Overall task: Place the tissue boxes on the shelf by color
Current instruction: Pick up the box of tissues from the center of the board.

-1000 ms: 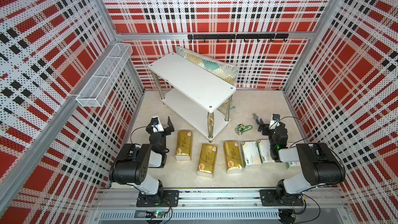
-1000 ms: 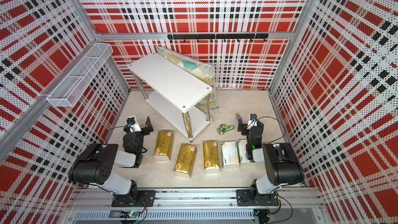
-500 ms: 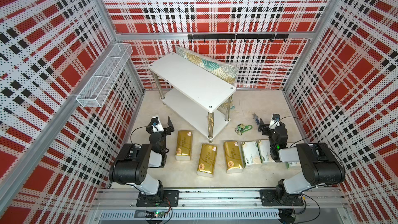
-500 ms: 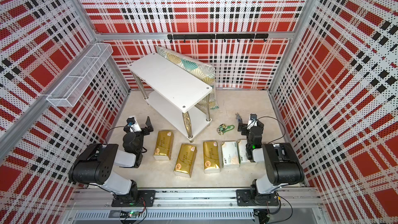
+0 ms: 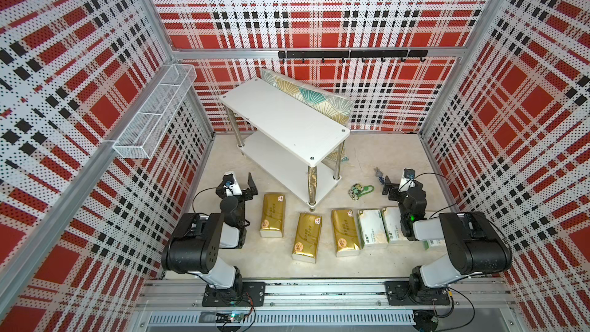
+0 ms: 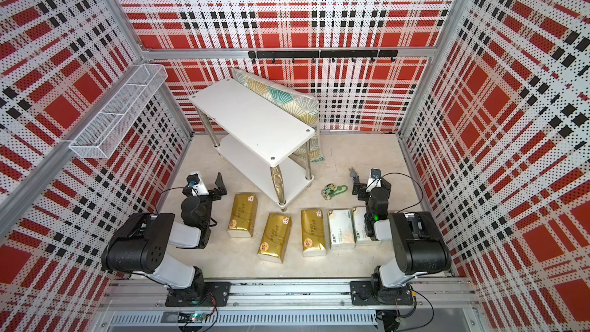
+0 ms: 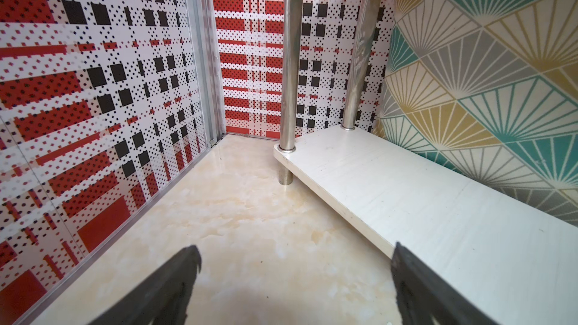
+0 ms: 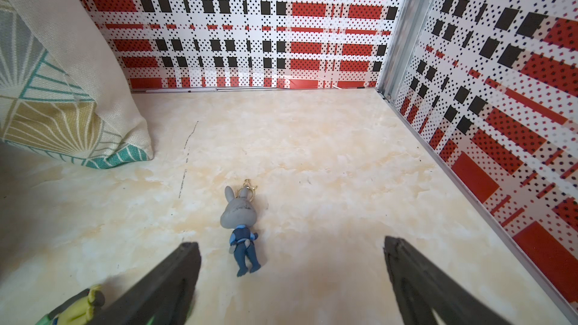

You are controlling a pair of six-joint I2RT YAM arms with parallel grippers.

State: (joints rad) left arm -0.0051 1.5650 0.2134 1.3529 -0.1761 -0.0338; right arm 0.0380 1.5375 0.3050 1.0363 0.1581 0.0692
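Top views, change: none. The left claw (image 5: pixel 240 183), right claw (image 5: pixel 403 183), gold boxes (image 5: pixel 307 237), white boxes (image 5: pixel 372 228) and shelf (image 5: pixel 284 116) all sit as they did a second ago. Judged: sorting has not begun and all six placements remain.
Top views, gold count: three, lying flat in a loose row near the front edge of the bench (image 5: pixel 383 151), from left to centre.
Top views, white count: two touching each other, just right of the gold. In a top view the third white box (image 5: pixel 432 243) only peeks out from under the right arm (image 5: pixel 472 244).
Top views, shelf: one, with two boards, both bare. It stands askew toward the bench's back edge with a cushion (image 5: pixel 306 97) behind it.
Left wrist, left claw (image 7: pixel 295 246): spread wide, pinching nothing, over bare bench beside the shelf's lower board (image 7: pixel 438 214).
Right wrist, right claw (image 8: pixel 290 242): spread wide and empty. One rabbit keychain (image 8: pixel 240 223) lies on the bench just ahead. No tissue box is in view.
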